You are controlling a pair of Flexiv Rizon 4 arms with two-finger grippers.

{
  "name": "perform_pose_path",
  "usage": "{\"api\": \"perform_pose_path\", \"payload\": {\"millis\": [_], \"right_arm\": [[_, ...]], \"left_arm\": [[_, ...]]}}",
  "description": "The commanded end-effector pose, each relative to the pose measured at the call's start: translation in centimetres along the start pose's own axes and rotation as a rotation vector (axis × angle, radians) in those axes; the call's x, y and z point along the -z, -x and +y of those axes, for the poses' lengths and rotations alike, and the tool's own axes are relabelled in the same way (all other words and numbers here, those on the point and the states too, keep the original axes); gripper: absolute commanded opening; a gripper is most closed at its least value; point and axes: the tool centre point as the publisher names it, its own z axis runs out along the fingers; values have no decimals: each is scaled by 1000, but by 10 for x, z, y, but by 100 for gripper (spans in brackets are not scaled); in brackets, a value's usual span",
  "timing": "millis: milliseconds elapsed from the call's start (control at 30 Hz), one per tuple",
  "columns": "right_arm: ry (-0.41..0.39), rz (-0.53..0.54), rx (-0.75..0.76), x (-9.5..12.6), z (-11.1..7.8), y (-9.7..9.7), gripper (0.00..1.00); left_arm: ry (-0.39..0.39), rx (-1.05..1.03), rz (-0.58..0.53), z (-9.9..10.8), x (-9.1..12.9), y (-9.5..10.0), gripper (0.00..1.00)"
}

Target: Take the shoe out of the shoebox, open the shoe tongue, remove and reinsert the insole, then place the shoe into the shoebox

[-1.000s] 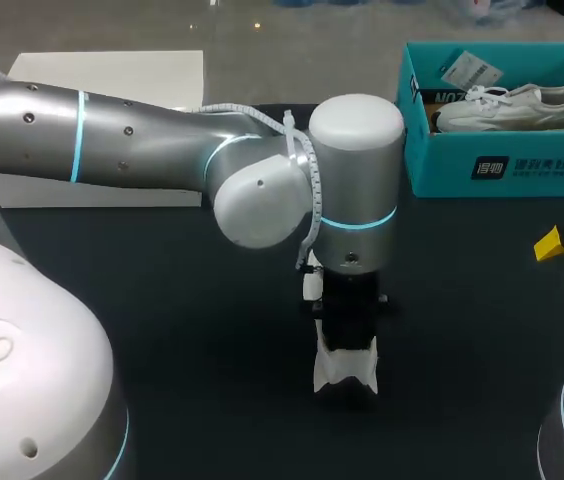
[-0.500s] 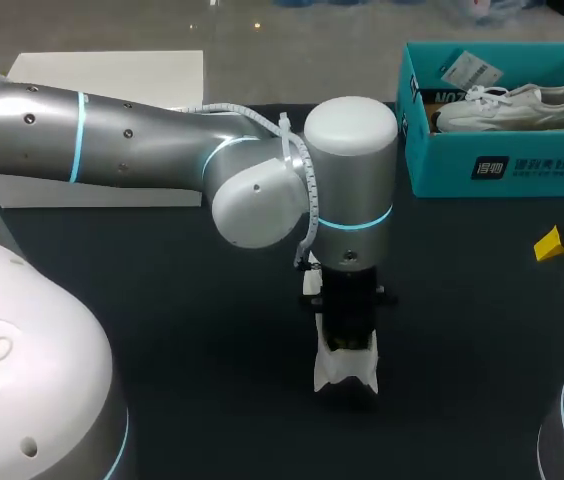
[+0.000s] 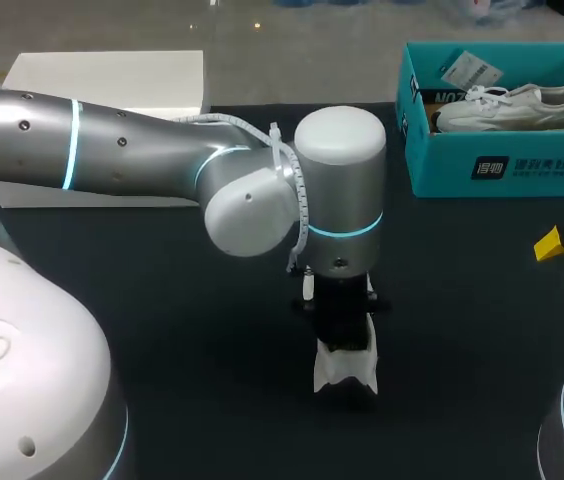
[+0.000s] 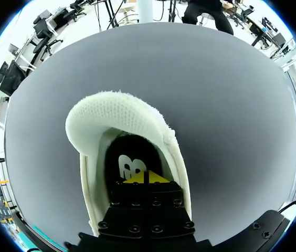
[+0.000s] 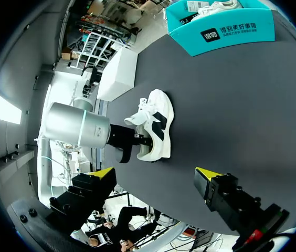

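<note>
A white shoe (image 3: 343, 372) with a black side panel stands on the dark table near the middle, also seen in the right wrist view as the shoe (image 5: 156, 128). My left arm reaches over it, and my left gripper (image 4: 147, 177) points down into the heel opening (image 4: 122, 113). Its yellow tips are pressed together on the heel end of the black insole (image 4: 132, 157) with its white logo. My right gripper (image 5: 156, 173) hangs open and empty at the table's right side, well away from the shoe. The teal shoebox (image 3: 502, 165) stands at the back right.
A second white shoe (image 3: 512, 105) and a paper tag lie inside the shoebox. A white flat box (image 3: 112, 75) sits at the back left, partly behind my left arm. Bare dark tabletop surrounds the shoe on all sides.
My left wrist has moved down slightly and drifted a little left. The shoe and my right gripper have stayed put.
</note>
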Motion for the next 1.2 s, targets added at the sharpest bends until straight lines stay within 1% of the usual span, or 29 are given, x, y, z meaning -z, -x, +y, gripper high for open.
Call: {"api": "perform_pose_path", "payload": {"millis": [33, 133, 200, 300, 400, 533, 633, 700, 733, 767, 800, 833, 867, 900, 933, 967, 1000, 1033, 1067, 1100, 1200], "right_arm": [[75, -3, -1, 1, -9, -1, 100], [75, -3, -1, 1, -9, -1, 100], [75, -3, -1, 1, -9, -1, 100], [75, -3, -1, 1, -9, -1, 100], [75, -3, -1, 1, -9, -1, 100], [75, -3, -1, 1, -9, -1, 100], [75, -3, -1, 1, -9, -1, 100], [75, -3, -1, 1, -9, -1, 100], [75, -3, -1, 1, -9, -1, 100], [75, -3, -1, 1, -9, -1, 100], [75, -3, -1, 1, -9, -1, 100], [75, -3, -1, 1, -9, -1, 100], [75, -3, -1, 1, -9, -1, 100], [75, -3, -1, 1, -9, -1, 100], [75, -3, -1, 1, -9, -1, 100], [75, -3, -1, 1, -9, -1, 100], [75, -3, -1, 1, -9, -1, 100], [75, -3, -1, 1, -9, -1, 100], [75, -3, -1, 1, -9, -1, 100], [75, -3, -1, 1, -9, -1, 100], [75, -3, -1, 1, -9, -1, 100]], "left_arm": [[74, 13, 9, 1, 27, -2, 0], [161, 24, 48, 8, 44, -6, 0], [192, 34, 67, 16, 49, -9, 0], [223, 34, 70, 26, 53, -12, 0], [237, 34, 88, 33, 53, -11, 0], [257, 34, 93, 35, 55, -6, 0], [276, 58, 105, 37, 52, -5, 0], [280, 85, 99, 39, 50, -4, 26], [283, 95, 93, 40, 49, -4, 20], [290, 125, 99, 41, 47, -4, 8], [296, 138, 100, 42, 46, -4, 4], [307, 159, 91, 43, 45, -3, 4], [309, 168, 90, 43, 45, -3, 11], [308, 171, 82, 43, 46, -3, 32], [309, 170, 79, 43, 47, -2, 42], [309, 170, 78, 43, 47, -2, 47], [310, 173, 78, 43, 48, -2, 49], [310, 177, 75, 42, 48, -2, 59], [308, 183, 72, 42, 49, -2, 82], [307, 186, 68, 42, 50, -3, 100], [303, 189, 65, 40, 53, -5, 100]]}}
